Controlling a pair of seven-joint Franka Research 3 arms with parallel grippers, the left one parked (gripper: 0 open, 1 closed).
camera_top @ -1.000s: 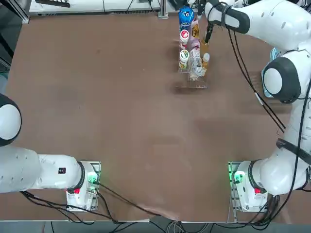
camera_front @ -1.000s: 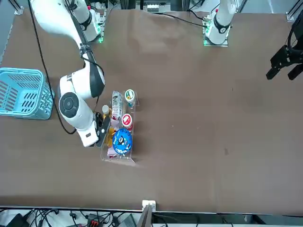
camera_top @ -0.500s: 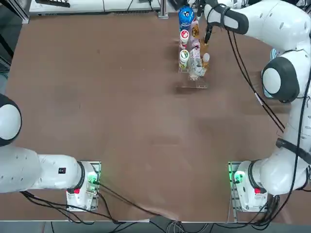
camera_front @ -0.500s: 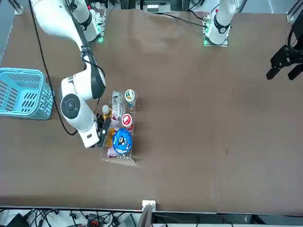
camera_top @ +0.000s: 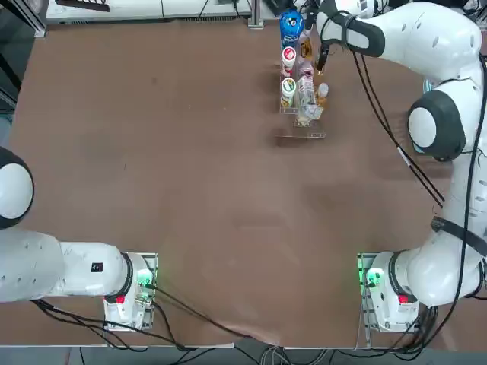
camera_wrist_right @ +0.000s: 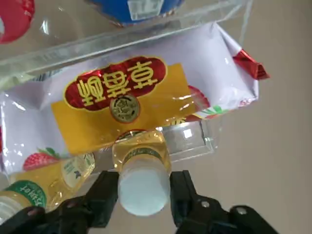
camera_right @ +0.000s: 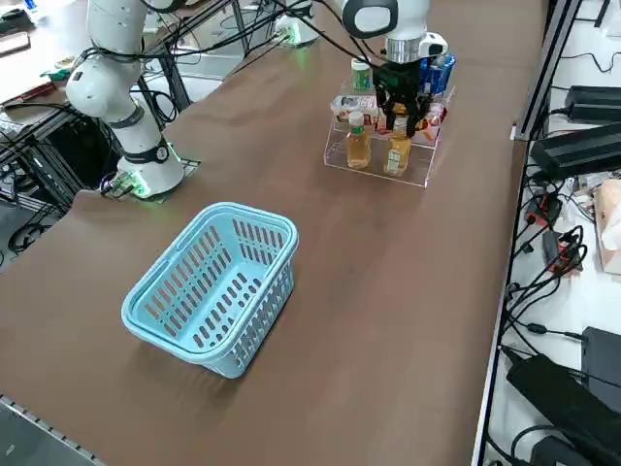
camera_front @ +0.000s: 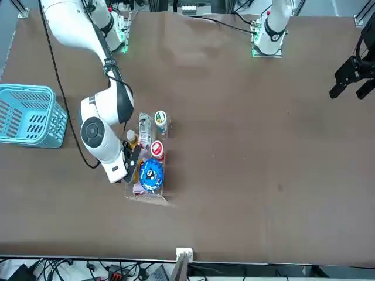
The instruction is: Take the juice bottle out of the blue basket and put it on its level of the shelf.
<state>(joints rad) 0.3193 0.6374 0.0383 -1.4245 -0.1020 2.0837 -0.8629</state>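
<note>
My right gripper (camera_wrist_right: pixel 145 187) is open around the white cap of a juice bottle (camera_wrist_right: pixel 141 148) holding amber liquid. The bottle stands upright at the lowest step of the clear acrylic shelf (camera_right: pixel 380 163), at the table's far side. A second, near-identical juice bottle (camera_right: pixel 358 141) stands on that same step right beside it. In the top view the gripper (camera_top: pixel 321 61) hangs at the shelf's (camera_top: pixel 301 114) right side. The blue basket (camera_right: pixel 209 286) sits well apart from the shelf, with nothing in it.
The shelf's upper levels hold a red-topped white bottle (camera_top: pixel 288 55), a green-topped one (camera_top: pixel 288 86), a blue round container (camera_top: pixel 291 24) and a red-and-yellow snack packet (camera_wrist_right: pixel 122 105). Cables and black boxes (camera_right: pixel 572 146) lie past the table's edge.
The gripper has shifted a little sideways, closer in to the shelf and further from the basket. The basket and the shelf's goods have not moved.
</note>
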